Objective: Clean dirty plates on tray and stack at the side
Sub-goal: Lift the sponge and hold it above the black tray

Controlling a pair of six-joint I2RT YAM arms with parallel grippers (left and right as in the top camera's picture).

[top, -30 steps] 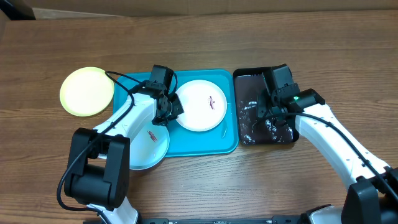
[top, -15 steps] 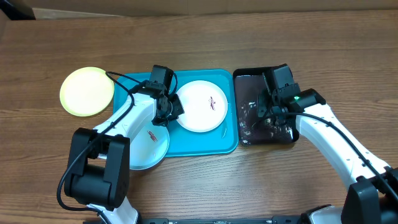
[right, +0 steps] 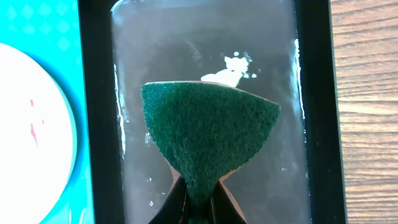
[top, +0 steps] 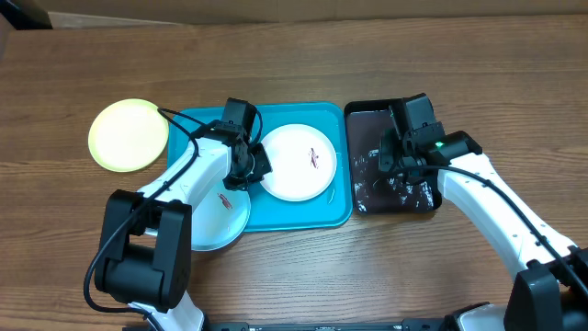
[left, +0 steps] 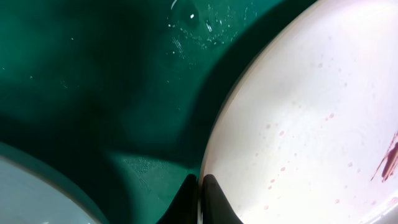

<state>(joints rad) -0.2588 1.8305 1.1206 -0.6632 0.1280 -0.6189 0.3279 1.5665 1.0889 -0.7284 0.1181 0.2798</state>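
The white plate point(top: 299, 162) lies on the turquoise tray point(top: 276, 216), with a reddish smear near its middle. My left gripper point(top: 250, 169) is shut on its left rim; in the left wrist view the fingers point(left: 211, 199) pinch the rim of the white plate point(left: 311, 124) over the tray point(left: 93, 74). The pale blue plate point(top: 219, 213), smeared, overhangs the tray's front-left corner. The lime-green plate point(top: 129, 135) sits on the table at the left. My right gripper point(top: 386, 171) is shut on a green sponge point(right: 208, 134) over the black tray point(top: 360, 115).
The black tray point(right: 96, 124) holds water and a bit of white foam point(right: 227, 71), right beside the turquoise tray point(right: 37, 25). Bare wooden table lies round both trays. A cardboard edge runs along the far side.
The white plate has shifted slightly toward the front of the tray with my left gripper on its rim. The right gripper and sponge have barely moved in the black tray.
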